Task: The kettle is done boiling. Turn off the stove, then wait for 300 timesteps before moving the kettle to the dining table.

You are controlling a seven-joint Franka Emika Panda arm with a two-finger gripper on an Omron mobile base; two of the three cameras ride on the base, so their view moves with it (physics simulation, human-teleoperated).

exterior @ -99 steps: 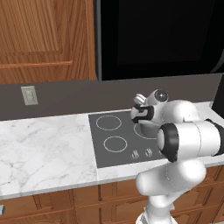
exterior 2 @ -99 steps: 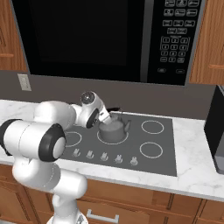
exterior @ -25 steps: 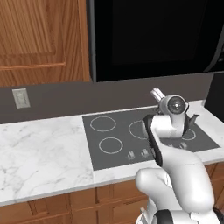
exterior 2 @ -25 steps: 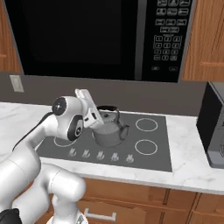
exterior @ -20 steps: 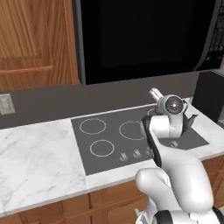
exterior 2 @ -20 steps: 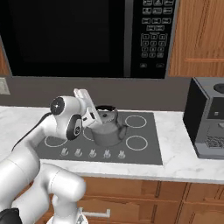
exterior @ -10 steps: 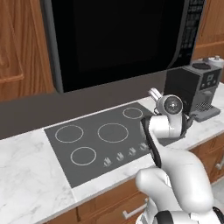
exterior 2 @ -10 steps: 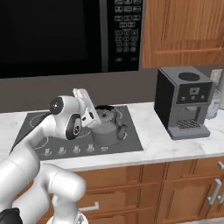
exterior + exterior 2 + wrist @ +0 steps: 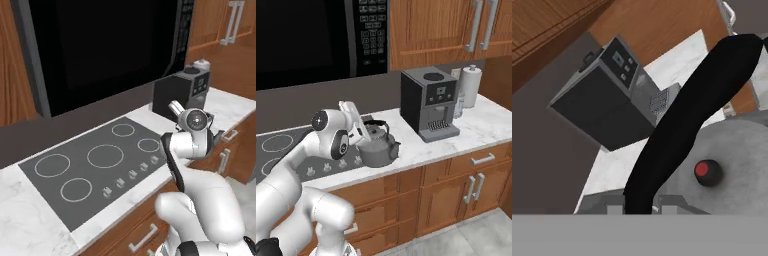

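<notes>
Left base view, arm: the white arm rose from the lower right, its hand end near the right edge of the stove [image 9: 100, 167], over the front edge of the bench [image 9: 25, 225].
Left base view, stove: the dark glass cooktop lay flat in the marble bench, white rings bare, its row of small silver knobs [image 9: 132, 175] along the front.
Left base view, kettle: mostly hidden behind the arm's wrist; only a sliver of grey showed at the wrist's right.
Left base view, surroundings: a black coffee machine [image 9: 180, 92] stood on the bench to the right of the stove, and a dark microwave [image 9: 100, 45] hung above.

Right base view, kettle: the grey kettle [image 9: 377, 147] hung upright by the bench's front edge, right of the stove's knobs and left of the coffee machine.
Right base view, jaws: the gripper [image 9: 362, 131] reached down at a slant to the kettle's black arched handle [image 9: 378, 125].
Right base view, surroundings: a paper towel roll [image 9: 471, 85] stood beyond the coffee machine, with wooden cabinets [image 9: 456, 190] below the bench.

Hand view, jaws: clamped together on the black handle, which ran as a thick dark band up from the bottom centre.
Hand view, kettle: the grey body and lid knob [image 9: 707, 172] sat just right of the handle.
Hand view, background: the coffee machine appeared tilted on white marble beyond.
</notes>
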